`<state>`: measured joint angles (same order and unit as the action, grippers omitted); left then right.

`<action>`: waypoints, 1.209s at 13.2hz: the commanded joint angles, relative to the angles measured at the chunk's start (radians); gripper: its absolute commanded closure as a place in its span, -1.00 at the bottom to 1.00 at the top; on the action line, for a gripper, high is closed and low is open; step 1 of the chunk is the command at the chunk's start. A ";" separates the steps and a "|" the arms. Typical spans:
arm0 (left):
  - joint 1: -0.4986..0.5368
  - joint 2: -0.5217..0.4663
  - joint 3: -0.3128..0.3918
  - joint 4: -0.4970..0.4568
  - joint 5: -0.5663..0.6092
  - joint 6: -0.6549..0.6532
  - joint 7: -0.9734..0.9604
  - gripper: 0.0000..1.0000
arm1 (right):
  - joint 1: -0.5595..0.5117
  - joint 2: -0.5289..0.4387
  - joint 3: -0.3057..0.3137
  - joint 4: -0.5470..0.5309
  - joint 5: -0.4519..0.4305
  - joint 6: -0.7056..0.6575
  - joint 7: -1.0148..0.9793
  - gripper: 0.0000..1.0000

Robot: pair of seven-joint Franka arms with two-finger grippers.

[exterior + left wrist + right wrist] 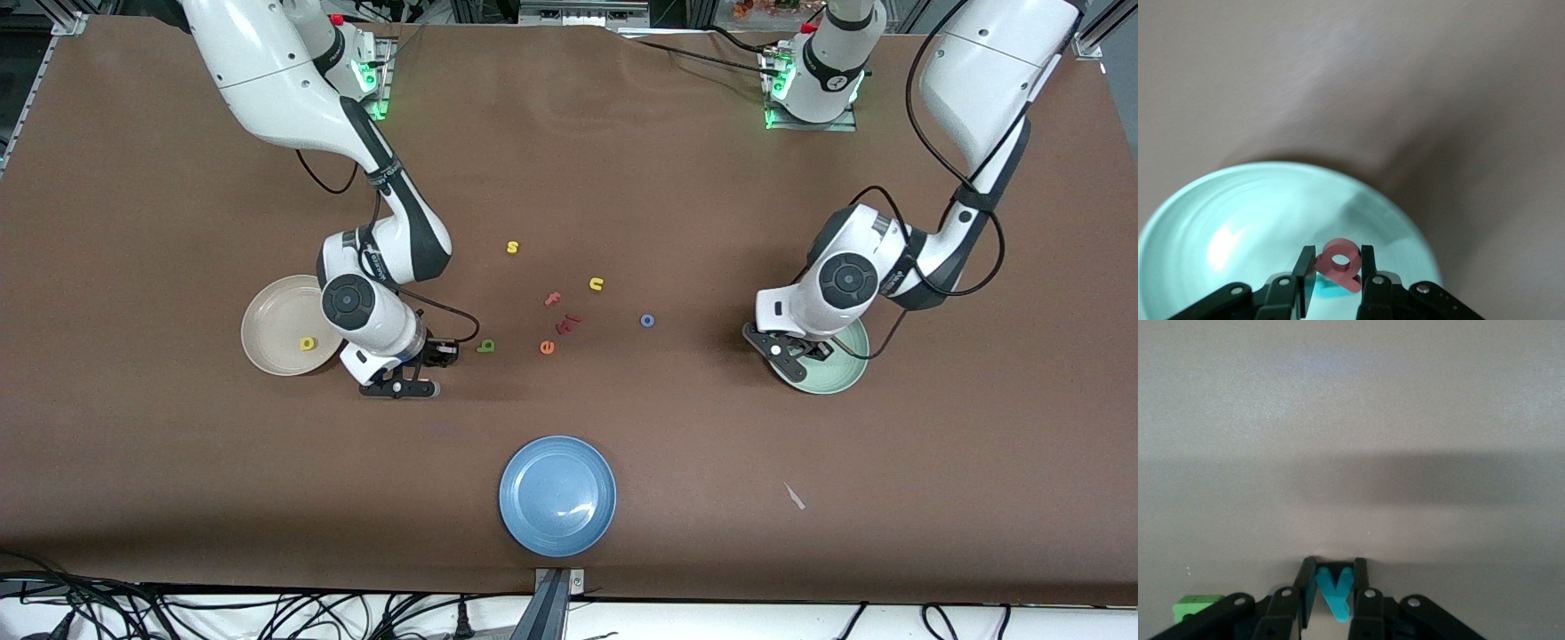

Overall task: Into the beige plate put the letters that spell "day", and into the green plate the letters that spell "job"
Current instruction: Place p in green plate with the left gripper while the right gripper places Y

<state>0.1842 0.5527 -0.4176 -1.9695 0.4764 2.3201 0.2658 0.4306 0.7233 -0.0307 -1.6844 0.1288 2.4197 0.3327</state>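
My left gripper point(794, 349) hangs over the green plate point(846, 378), shut on the salmon-red "b" point(1338, 264). In the left wrist view the left gripper point(1337, 252) holds the "b" just above the green plate point(1238, 220), and a teal piece point(1328, 288) lies in the plate beneath it, mostly hidden. My right gripper point(440, 353) is low at the table beside the olive-green "d" point(485, 346), shut on the teal "y" point(1335, 590). The yellow "a" point(308, 343) lies in the beige plate point(271, 324). The blue "o" point(647, 320) lies on the table mid-way between the arms.
Loose letters lie mid-table: a yellow "s" point(512, 247), a yellow "u" point(596, 284), a pink "f" point(553, 300), dark red pieces point(569, 322) and an orange "e" point(547, 348). A blue plate point(557, 495) sits nearer the front camera.
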 commanded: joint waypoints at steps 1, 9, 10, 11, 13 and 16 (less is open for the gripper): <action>0.035 0.018 -0.012 -0.008 0.042 0.045 0.010 0.85 | 0.002 0.015 0.002 0.052 0.020 -0.060 0.006 0.67; 0.043 -0.045 -0.041 0.000 0.012 -0.010 0.020 -1.00 | -0.023 -0.060 -0.075 0.075 0.014 -0.272 -0.075 0.82; 0.044 -0.062 -0.068 0.004 -0.019 -0.045 0.013 -1.00 | -0.023 -0.082 -0.093 0.052 0.014 -0.283 -0.116 0.82; 0.041 -0.076 -0.079 0.015 -0.069 -0.070 0.004 -1.00 | -0.023 -0.108 -0.113 0.028 0.018 -0.283 -0.150 0.82; 0.040 -0.089 -0.114 0.018 -0.172 -0.093 -0.016 -1.00 | -0.023 -0.152 -0.142 -0.026 0.018 -0.283 -0.178 0.82; 0.027 -0.094 -0.191 0.020 -0.205 -0.093 -0.210 -1.00 | -0.023 -0.225 -0.202 -0.121 0.020 -0.280 -0.317 0.82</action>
<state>0.2156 0.4783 -0.5603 -1.9432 0.2989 2.2449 0.1717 0.4054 0.5824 -0.1986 -1.6983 0.1288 2.1340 0.1159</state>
